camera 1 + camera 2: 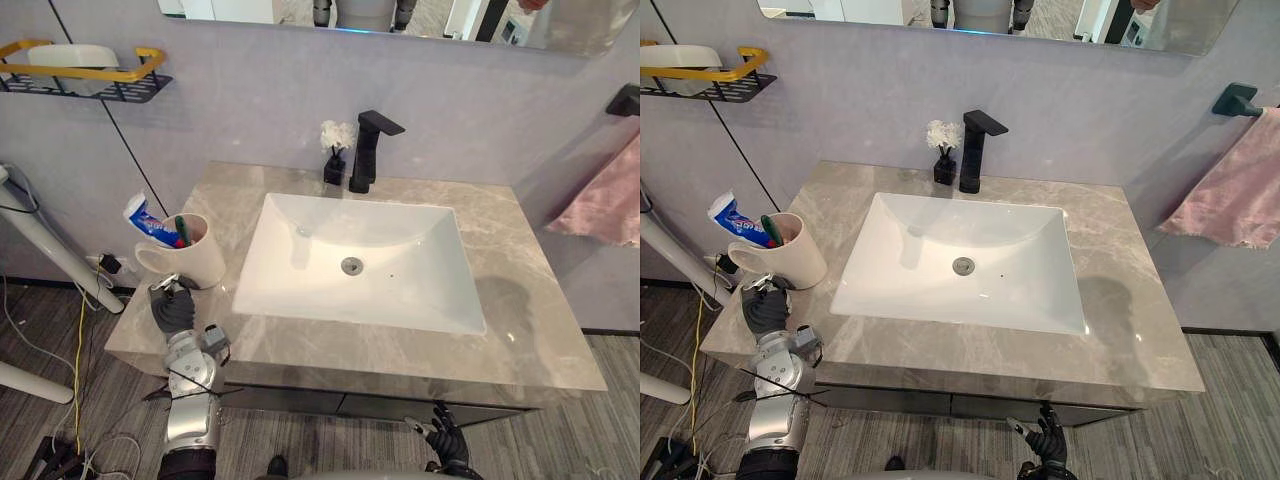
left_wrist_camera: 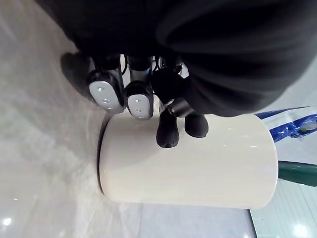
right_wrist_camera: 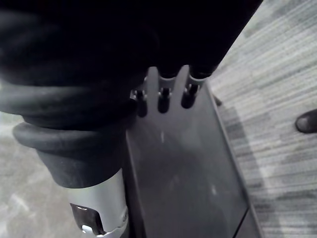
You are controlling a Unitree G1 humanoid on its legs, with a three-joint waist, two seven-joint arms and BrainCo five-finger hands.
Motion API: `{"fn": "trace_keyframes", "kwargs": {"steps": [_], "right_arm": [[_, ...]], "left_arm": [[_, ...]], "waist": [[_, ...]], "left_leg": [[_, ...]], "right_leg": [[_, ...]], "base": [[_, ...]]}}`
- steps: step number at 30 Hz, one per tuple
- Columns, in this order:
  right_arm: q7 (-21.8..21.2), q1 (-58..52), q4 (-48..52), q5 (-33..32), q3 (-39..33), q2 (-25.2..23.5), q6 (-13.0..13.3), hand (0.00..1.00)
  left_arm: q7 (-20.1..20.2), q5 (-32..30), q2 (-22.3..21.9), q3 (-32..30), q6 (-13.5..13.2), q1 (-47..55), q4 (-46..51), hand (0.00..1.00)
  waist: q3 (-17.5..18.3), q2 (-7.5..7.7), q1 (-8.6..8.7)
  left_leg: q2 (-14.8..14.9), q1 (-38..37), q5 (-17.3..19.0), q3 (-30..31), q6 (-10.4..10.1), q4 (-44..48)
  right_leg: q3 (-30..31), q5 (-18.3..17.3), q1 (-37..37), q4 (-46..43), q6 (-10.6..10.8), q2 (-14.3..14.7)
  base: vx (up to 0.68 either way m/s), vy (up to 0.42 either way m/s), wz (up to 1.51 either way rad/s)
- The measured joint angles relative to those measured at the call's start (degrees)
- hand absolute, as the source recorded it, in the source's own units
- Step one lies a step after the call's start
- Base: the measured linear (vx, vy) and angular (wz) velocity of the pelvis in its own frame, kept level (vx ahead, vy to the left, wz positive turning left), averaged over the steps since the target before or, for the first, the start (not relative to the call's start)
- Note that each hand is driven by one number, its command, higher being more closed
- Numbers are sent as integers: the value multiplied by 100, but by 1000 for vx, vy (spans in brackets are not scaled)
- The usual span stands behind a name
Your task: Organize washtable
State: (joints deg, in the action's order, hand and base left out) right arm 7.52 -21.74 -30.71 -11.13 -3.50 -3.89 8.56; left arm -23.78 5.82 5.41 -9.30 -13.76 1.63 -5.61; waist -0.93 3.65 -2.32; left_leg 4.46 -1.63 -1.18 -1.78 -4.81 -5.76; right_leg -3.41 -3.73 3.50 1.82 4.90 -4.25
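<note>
Mug: upright; toothpaste leans toward 10 o'clock.
Left robot hand: touching mug, grasp unclear.
Right robot hand: released.

One mug, one tube, one sink, one tap, one vase, one towel, one shelf.
</note>
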Motion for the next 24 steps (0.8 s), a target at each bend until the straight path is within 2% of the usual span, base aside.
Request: {"fn": "trace_keyframes", "kwargs": {"steps": [12,17,24], "right_arm": [[-10,69,-103,5,-12,23,-9,0],[-11,168,-222,8,-12,33,-19,0],[-12,150,-224,25,-19,43,-19,0]], "left_arm": [[12,-146,313,47,95,-289,-269,100],[8,-143,451,15,106,-315,-310,100],[1,-141,540,-37,111,-442,-396,100]], "waist": [[-13,31,24],[-31,54,128],[-57,75,143]], "left_leg": [[-37,85,-18,-59,26,0],[-64,85,-24,-118,34,-1],[-66,93,-23,-193,36,-2]], "right_leg": [[60,68,-84,35,33,-25],[115,98,-130,35,59,-56],[193,122,-181,35,61,-57]], "base": [[-6,1,-1],[-25,7,-6],[-17,3,-5]]}}
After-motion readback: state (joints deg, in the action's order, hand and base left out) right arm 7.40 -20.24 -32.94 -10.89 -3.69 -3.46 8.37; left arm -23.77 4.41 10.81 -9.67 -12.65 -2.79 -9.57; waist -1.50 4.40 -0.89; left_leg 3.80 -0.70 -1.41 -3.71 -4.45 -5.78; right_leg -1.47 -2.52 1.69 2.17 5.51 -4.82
